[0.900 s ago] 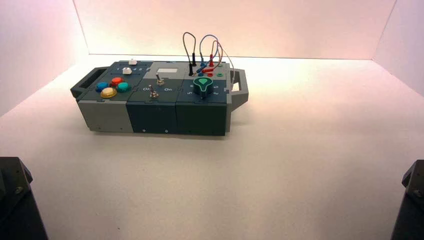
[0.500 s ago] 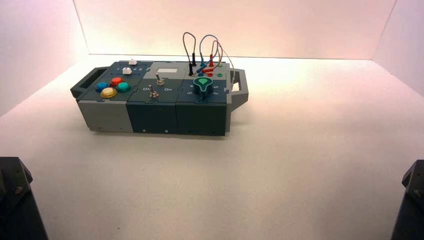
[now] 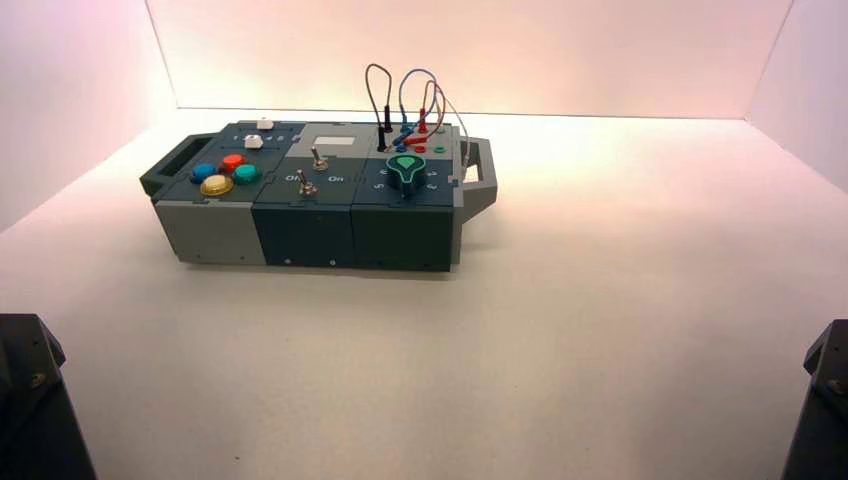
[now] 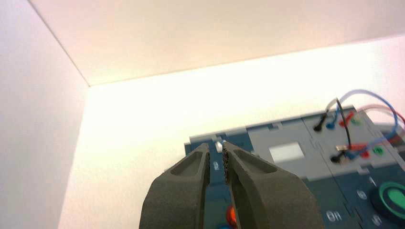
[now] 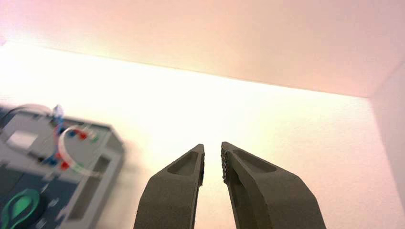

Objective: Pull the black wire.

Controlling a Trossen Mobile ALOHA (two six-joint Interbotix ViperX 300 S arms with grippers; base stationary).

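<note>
So, in the high view there's a chunky, angular box point(image 3: 300, 235) made of grey and dark panels, sitting on a smooth, pale counter point(image 3: 600, 340). The black wire point(image 3: 368, 85) stands up in a tall skinny arch on the light grey panel at the box's back right, both slim black plugs in, just left of the looped blue wire point(image 3: 418, 71). Rounded blue, red, green and yellow buttons point(image 3: 217, 185) sit on the left part, and a chunky green-edged knob point(image 3: 406, 173) front right.

Left wrist view: the left hand point(image 4: 216, 145) is narrow, a slim gap between its dark, tapered fingers, held back in front of the box, well apart from the wire.

Right wrist view: the right hand point(image 5: 212, 145) is narrow too, gap a bit wider, off to the box's right.
</note>
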